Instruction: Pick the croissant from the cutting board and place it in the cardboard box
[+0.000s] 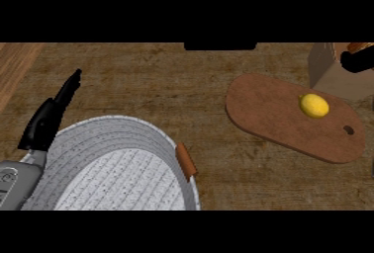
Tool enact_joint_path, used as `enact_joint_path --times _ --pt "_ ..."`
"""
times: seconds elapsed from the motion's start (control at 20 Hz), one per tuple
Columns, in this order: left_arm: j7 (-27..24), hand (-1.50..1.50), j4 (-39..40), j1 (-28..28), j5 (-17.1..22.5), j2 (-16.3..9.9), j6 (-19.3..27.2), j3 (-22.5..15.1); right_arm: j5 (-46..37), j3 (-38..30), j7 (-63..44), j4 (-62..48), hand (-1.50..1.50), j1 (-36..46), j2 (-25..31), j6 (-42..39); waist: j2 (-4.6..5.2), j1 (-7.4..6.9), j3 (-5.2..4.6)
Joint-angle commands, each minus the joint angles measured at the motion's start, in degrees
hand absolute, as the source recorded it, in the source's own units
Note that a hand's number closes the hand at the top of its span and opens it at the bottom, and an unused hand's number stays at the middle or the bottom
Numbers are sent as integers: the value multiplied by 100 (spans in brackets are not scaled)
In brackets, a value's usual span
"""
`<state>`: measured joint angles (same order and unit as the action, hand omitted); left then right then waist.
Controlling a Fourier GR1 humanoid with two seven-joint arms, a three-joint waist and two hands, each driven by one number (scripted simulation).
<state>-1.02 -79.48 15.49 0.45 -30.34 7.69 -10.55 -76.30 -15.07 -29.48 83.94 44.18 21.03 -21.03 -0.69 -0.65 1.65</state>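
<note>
Wood worktop [146, 94]. Right hand [358, 62] over box [340, 74], seems curled on croissant [355, 47], release pending. Lemon [314, 105] remains on board [292, 116]. Left hand [51, 116] straight-fingered, idle beside basket [116, 163].

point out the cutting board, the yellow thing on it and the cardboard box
cutting board [277, 116]: head view, bare brown middle
yellow thing [314, 105]: head view, its centre
cardboard box [337, 79]: head view, its front wall
</note>
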Motion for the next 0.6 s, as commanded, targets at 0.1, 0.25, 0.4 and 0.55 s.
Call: enact_joint_path --times 0.1,0.25,0.4,0.55 --pt "-85 0 210 -621 28 569 52 -369 85 -494 343 -994 150 -96 503 403 149 -73 -162" --pt "91 0 314 -384 -17 486 45 -265 243 -670 654 -1507 150 -133 740 380 143 -12 -160" --pt "71 0 318 -398 -83 677 168 -402 661 -1053 614 -2119 150 -137 583 -31 173 -8 -159" --pt "159 0 359 -318 43 431 -26 -220 1057 -1371 966 -2664 -150 -60 719 -244 163 -22 -157"
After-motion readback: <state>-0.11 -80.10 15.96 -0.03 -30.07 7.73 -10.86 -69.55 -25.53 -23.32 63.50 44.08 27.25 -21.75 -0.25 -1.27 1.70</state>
